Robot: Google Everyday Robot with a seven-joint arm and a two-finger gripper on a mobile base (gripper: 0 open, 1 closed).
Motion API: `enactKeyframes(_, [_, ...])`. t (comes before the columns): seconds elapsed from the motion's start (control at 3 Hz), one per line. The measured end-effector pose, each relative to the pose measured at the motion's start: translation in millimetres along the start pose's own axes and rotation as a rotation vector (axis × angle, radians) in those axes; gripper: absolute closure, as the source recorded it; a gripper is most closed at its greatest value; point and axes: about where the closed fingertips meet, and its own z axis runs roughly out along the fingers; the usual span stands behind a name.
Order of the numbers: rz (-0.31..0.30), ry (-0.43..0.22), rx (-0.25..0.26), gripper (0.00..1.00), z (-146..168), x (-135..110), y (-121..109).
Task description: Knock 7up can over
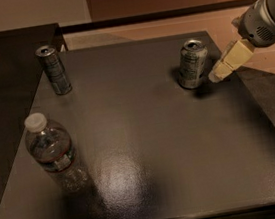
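Observation:
The 7up can (192,64), stout, pale silvery-green with a silver top, stands upright at the back right of the dark table (147,145). My gripper (219,73) comes in from the right edge, its cream fingertip just right of the can at about mid height, very close to its side. I cannot tell if it touches the can.
A slimmer, darker can (54,69) stands upright at the back left. A clear plastic bottle with a white cap (52,153) stands at the front left. A lower dark surface (1,74) adjoins the table on the left. The table's right edge lies below my arm.

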Motion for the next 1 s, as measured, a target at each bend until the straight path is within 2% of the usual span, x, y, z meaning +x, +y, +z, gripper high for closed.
enactKeyframes(0.67, [0.057, -0.118, -0.053, 0.0, 30.5, -14.9, 5.7])
enactKeyframes(1.0, [0.067, -0.149, -0.078, 0.0, 37.6, -21.5, 10.1])
